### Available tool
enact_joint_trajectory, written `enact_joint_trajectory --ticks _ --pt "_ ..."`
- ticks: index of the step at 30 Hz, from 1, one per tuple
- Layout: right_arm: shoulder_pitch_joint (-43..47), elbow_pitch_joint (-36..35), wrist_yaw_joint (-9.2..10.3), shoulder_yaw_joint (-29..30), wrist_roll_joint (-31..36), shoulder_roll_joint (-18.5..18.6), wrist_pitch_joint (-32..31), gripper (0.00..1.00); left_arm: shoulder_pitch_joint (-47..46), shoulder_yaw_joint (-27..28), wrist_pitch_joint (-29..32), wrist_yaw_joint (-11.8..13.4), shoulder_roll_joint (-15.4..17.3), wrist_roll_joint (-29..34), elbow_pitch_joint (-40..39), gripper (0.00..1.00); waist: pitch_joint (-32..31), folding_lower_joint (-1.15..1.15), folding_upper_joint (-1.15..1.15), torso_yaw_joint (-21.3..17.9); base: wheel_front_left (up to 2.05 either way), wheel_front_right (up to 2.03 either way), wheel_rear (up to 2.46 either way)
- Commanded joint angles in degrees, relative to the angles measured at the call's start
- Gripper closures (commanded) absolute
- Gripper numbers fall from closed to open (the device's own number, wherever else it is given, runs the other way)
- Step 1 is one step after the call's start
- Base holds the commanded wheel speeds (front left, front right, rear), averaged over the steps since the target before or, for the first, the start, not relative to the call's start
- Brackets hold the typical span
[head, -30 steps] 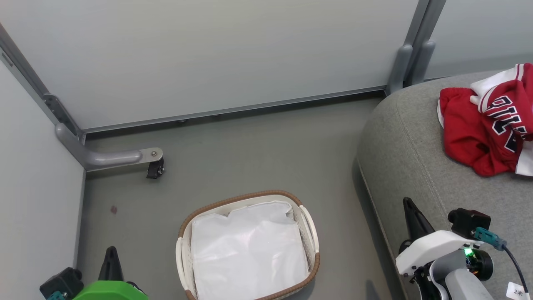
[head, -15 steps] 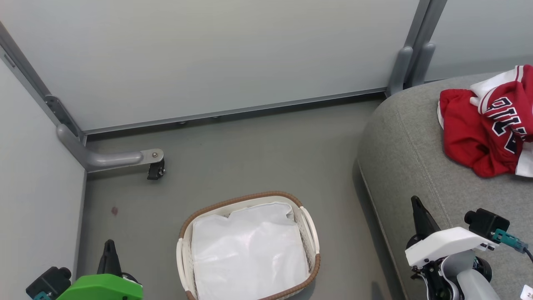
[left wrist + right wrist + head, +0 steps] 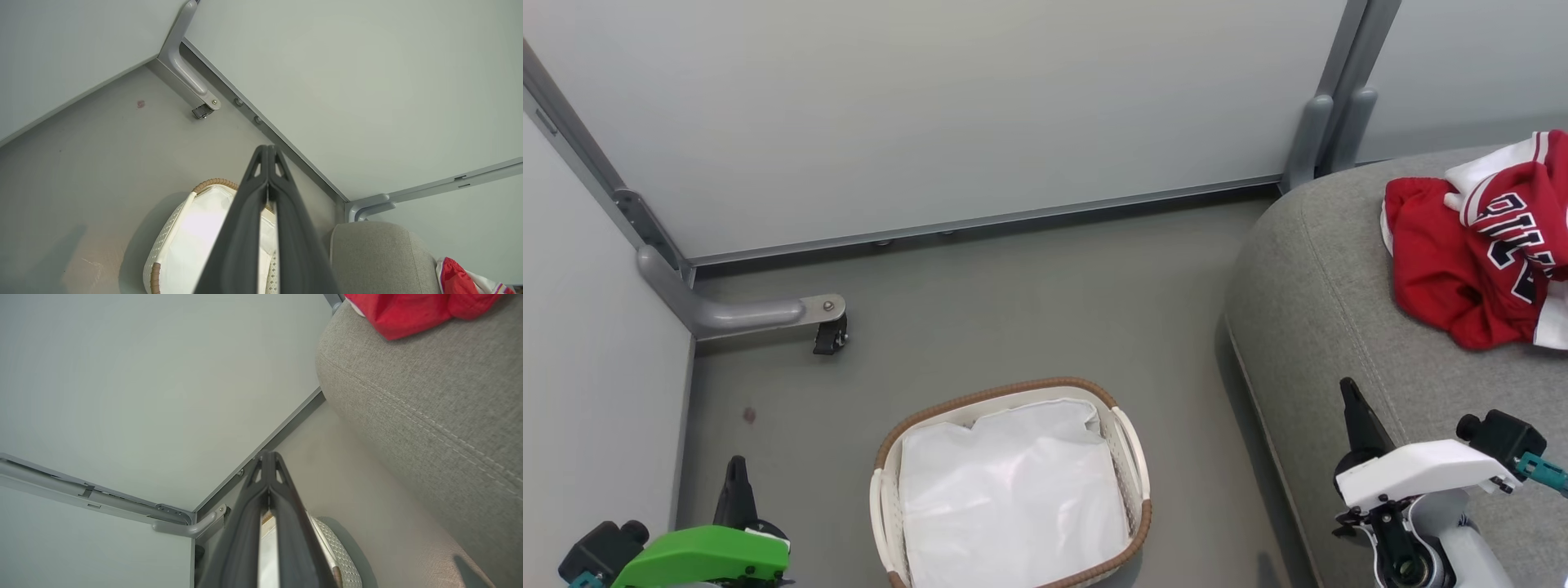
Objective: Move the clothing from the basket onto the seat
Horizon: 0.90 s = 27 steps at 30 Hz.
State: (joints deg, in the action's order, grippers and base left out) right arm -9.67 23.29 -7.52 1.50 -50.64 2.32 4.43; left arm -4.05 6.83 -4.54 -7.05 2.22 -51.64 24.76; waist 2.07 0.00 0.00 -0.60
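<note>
One basket (image 3: 1001,387) cropped below, clothing (image 3: 1445,269) cut off

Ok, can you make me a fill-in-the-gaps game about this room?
1. The red clothing lies on the grey ____.
2. The basket stands on the ____.
3. The liner in the basket is coloured ____.
4. The left gripper and right gripper are both ____.
Missing words: seat, floor, white, shut.
</note>
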Motion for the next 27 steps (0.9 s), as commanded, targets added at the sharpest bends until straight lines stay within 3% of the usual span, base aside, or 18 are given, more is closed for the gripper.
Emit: enact_joint_trajectory --ticks 1,27 --pt "0.2 -1.1 0.01 0.4 -1.7 0.4 -0.4 1.00 -1.3 -0.1 0.5 -0.1 0.5 -1.8 -1.0 1.00 0.0 0.00 0.00 0.0 0.00 0.00 0.00" --pt "1.7 -4.6 0.03 2.4 -18.3 0.5 -4.9 1.00 -1.9 -0.1 4.9 -0.3 0.6 -18.0 -5.2 1.00 -0.6 0.00 0.00 0.2 0.00 0.00 0.00"
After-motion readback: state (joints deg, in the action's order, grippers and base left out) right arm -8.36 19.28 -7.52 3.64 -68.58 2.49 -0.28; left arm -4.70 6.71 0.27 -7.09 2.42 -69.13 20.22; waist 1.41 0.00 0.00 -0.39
